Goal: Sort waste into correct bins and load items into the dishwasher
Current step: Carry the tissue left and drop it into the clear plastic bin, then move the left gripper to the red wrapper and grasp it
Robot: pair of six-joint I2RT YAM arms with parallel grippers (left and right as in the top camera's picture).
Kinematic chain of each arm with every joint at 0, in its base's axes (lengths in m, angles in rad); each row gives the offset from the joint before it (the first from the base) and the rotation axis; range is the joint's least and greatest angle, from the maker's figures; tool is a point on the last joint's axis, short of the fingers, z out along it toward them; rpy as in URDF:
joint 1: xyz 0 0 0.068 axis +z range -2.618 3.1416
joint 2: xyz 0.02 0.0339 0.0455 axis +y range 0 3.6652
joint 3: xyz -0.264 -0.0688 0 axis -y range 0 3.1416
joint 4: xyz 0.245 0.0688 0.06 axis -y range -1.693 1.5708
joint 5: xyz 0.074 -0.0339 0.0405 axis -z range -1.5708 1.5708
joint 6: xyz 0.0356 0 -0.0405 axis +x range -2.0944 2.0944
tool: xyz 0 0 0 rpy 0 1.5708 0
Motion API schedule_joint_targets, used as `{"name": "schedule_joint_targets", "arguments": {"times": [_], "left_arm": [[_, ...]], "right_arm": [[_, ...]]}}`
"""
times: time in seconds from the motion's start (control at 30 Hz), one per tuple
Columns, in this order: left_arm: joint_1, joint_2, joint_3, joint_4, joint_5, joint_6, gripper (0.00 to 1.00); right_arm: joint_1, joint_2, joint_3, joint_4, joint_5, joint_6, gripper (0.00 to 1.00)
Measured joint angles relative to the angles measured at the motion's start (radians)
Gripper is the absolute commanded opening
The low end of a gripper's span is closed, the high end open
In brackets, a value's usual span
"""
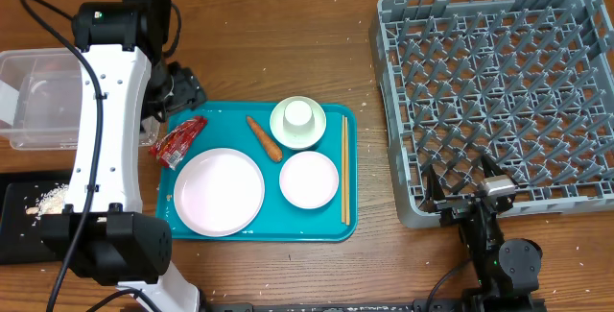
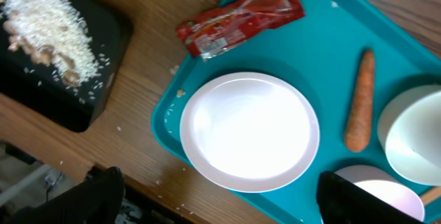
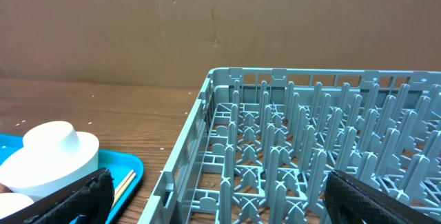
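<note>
Left gripper [image 2: 220,182] hangs over the left end of the teal tray [image 1: 331,230], jaws spread wide, nothing in them. Its wrist view looks straight down on the plate [image 2: 249,131], with the red wrapper [image 2: 241,18] lying across the tray's rim and the carrot [image 2: 360,100] beside the plate. My read: it's lining up on waste first, wrapper likely next, since it's closest to the clear tub [image 1: 38,101]. Rice [image 2: 52,31] already sits on the black tray [image 1: 19,221], so food scraps go there and the carrot probably follows. Can't tell whether the paper wad is in the tub. Right gripper [image 3: 227,196] is parked at the near edge of the dish rack [image 3: 310,162], jaws also fully apart and empty. It looks to be waiting for dishes. Rack is unloaded. Cup [image 1: 298,118] sits in one bowl [image 1: 288,137], second bowl [image 1: 309,179] just below it, and chopsticks [image 1: 345,168] lie along the tray's right side.
</note>
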Motion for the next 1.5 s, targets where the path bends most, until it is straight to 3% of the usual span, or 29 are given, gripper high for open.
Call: {"name": "schedule_joint_targets", "arguments": {"times": [0.27,0.53,0.73,0.9,1.37,1.5], "left_arm": [[0.000,0.000,-0.105,0.033,-0.034,-0.031,0.95],[0.000,-0.003,-0.351,0.410,-0.079,0.006,0.97],[0.000,-0.003,-0.492,0.668,-0.097,0.153,0.98],[0.000,-0.003,-0.546,0.792,-0.100,0.307,0.98],[0.000,-0.002,-0.595,0.865,-0.005,0.669,0.88],[0.005,0.009,-0.595,0.886,-0.001,0.719,0.93]], "right_arm": [[0.000,0.000,0.000,0.000,0.000,0.000,1.00],[0.000,0.000,0.000,-0.001,0.000,0.001,1.00],[0.000,0.000,0.000,0.000,0.000,0.000,1.00],[0.000,0.000,0.000,0.000,0.000,0.000,1.00],[0.000,0.000,0.000,0.000,0.000,0.001,1.00],[0.000,0.000,0.000,0.000,0.000,0.000,1.00]]}}
